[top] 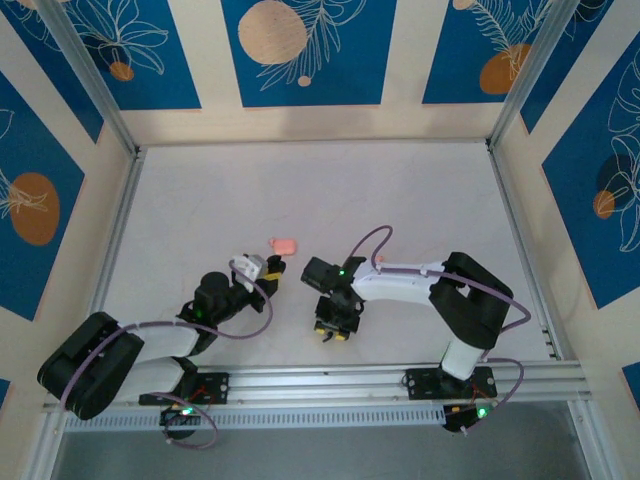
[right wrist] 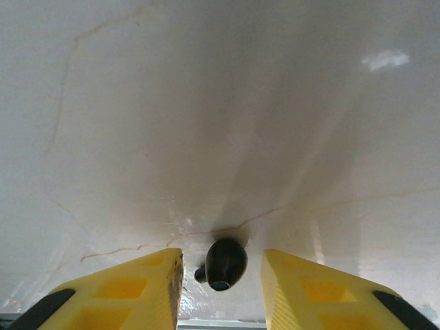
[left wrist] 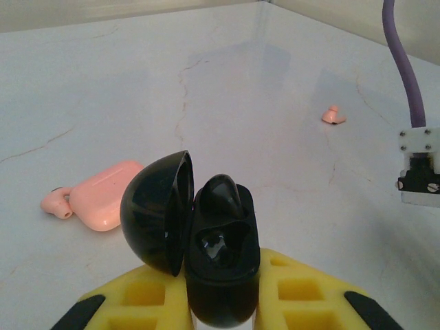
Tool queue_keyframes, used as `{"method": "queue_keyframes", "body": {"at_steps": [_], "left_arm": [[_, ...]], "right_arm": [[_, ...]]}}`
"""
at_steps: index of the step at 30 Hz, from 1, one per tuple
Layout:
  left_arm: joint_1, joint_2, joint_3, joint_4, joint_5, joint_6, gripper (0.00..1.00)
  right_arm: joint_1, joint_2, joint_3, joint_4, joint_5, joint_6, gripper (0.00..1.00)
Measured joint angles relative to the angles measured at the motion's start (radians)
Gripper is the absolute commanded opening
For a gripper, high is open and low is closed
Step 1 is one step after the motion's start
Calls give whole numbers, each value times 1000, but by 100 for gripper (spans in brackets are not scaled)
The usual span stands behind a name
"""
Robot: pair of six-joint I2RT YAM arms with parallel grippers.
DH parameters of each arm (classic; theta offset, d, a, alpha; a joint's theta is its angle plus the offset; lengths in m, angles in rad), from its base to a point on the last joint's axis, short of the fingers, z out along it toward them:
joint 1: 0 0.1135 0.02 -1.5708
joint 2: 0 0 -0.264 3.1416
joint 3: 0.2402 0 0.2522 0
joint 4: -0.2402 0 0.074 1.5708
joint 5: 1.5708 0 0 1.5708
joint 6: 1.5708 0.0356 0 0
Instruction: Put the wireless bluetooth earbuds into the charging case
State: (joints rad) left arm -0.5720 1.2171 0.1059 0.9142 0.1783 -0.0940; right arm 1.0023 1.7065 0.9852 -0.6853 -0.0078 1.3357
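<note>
My left gripper (left wrist: 220, 306) pinches the open black case (left wrist: 157, 210), one dark earbud (left wrist: 221, 196) apparently seated inside. My right gripper (right wrist: 221, 273), fingers spread, straddles the second dark earbud (right wrist: 227, 260) on the table (right wrist: 206, 103), not yet grasped.

The counter (top: 300, 190) is white with thin cracks (left wrist: 181, 113) in it. Walls stand around it, with blue panels (top: 350, 60) showing white leaves and orange circles (top: 272, 32). A grey metal rail (top: 380, 377) runs along the near edge. A black round box (left wrist: 221, 275) stands open, its lid (left wrist: 155, 213) tipped left
</note>
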Motion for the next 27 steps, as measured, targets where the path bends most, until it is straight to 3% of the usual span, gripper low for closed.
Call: {"method": "queue_keyframes", "body": {"at_steps": [10, 27], "left_arm": [[0, 0, 2, -6, 0, 0, 20], [0, 11, 2, -3, 4, 8, 20]], "right_arm": [[5, 15, -2, 20, 1, 0, 26], [6, 15, -2, 8, 11, -19, 21]]}}
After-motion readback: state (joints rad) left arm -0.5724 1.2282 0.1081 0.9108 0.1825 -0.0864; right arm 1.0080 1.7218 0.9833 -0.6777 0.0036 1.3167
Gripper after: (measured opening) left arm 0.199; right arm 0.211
